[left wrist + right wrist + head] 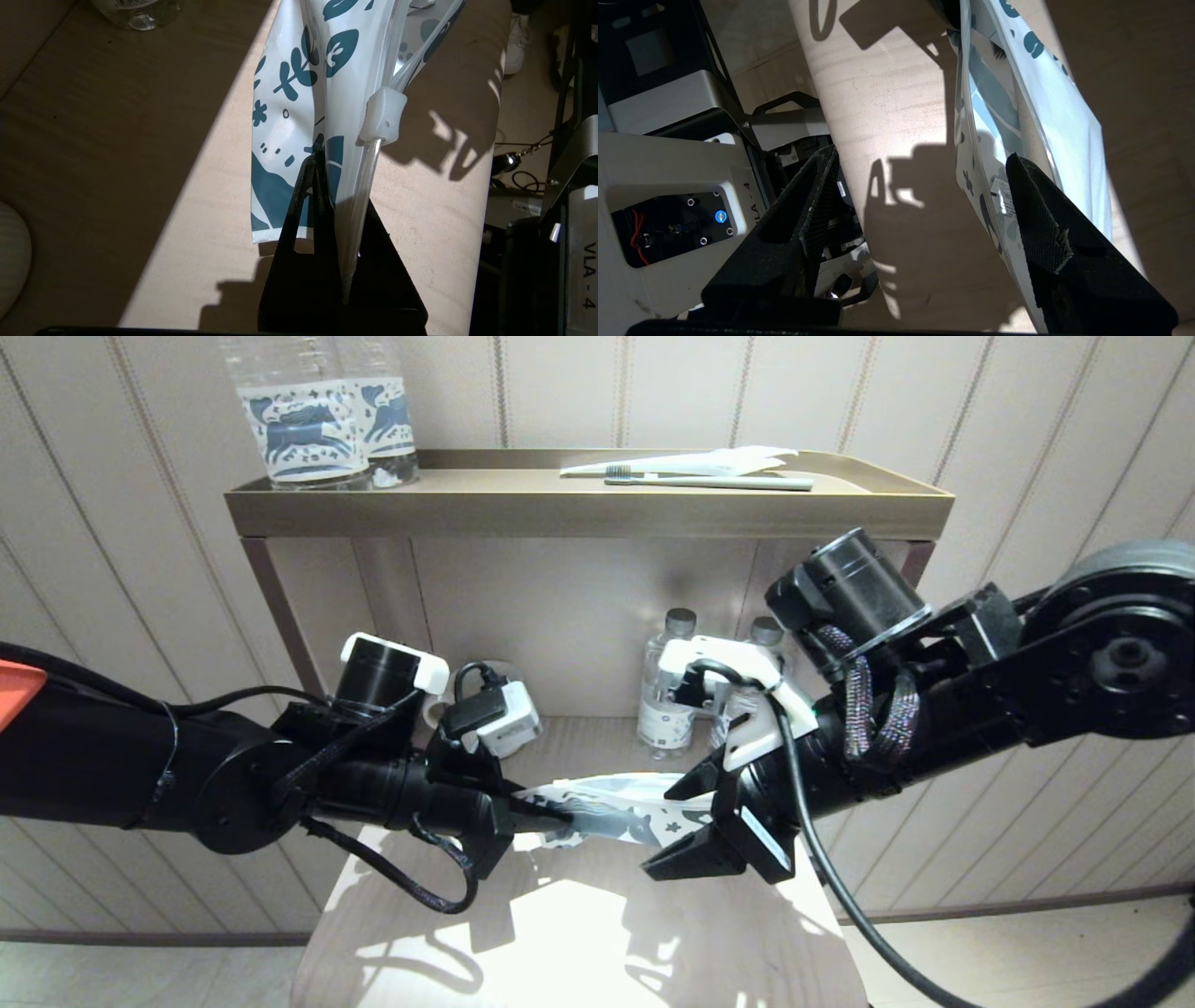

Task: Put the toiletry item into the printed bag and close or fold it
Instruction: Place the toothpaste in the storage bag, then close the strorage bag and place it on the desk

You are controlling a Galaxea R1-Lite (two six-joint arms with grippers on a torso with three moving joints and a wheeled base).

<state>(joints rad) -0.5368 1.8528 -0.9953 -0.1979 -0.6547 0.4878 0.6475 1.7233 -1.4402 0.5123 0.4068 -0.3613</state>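
The left hand [546, 821] is clenched on one end of the flat whitish plastic zip pouch printed with blue-grey shapes [607, 812], holding it in the air above the pale wooden surface [579, 933]. Its white plastic zip slider [382, 114] sits just beyond the left fingers [308, 196]. The right hand [695, 831] is at the pouch's other end, spread wide and released, with one finger [1041, 228] against the pouch and the other well apart from it.
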